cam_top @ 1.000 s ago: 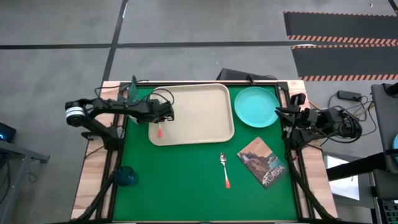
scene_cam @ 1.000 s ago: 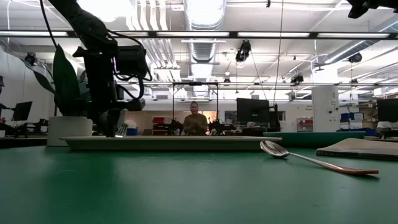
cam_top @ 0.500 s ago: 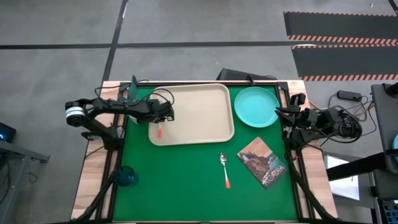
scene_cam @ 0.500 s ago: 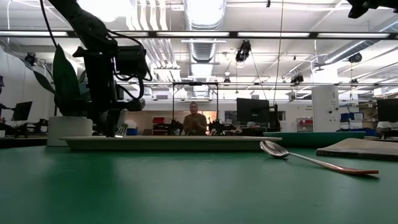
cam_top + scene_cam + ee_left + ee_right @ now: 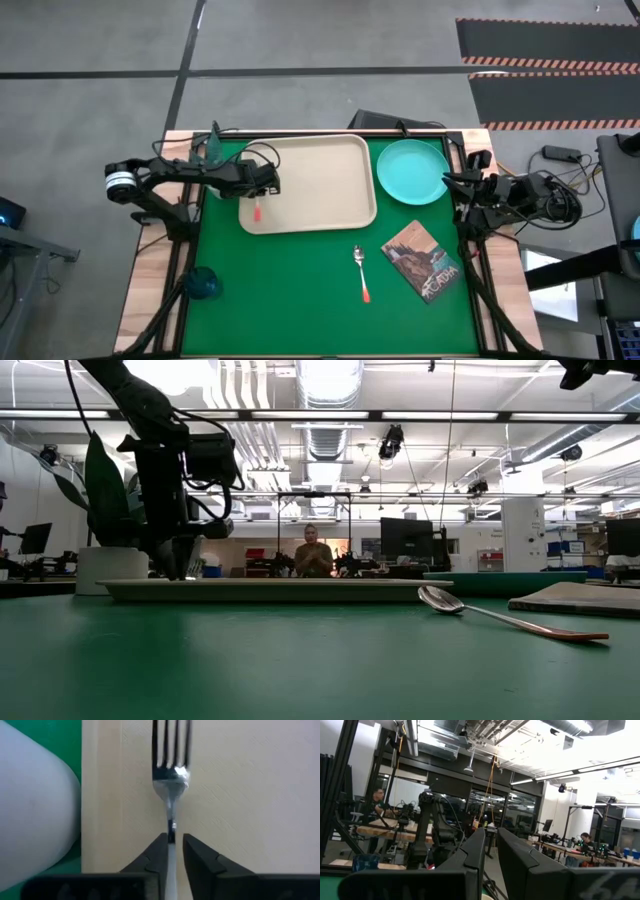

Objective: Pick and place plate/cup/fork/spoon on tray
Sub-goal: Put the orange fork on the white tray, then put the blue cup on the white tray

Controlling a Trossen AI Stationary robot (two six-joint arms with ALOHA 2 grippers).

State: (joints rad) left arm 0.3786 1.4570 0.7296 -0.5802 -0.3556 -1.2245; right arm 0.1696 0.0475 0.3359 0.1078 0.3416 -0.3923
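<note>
Silver fork (image 5: 171,765) lies on tray's (image 5: 320,170) left part; left gripper opening off it.

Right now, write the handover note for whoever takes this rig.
Left gripper: just opened around the silver red-handled fork, at the left end of the beige rectangular tray.
Right gripper: parked at the table's right edge, fingers slightly apart, empty.
Turquoise round plate, silver spoon and dark-blue cup lie on the green mat.
Done: fork released on the tray.
Left: plate, cup and spoon.
</note>
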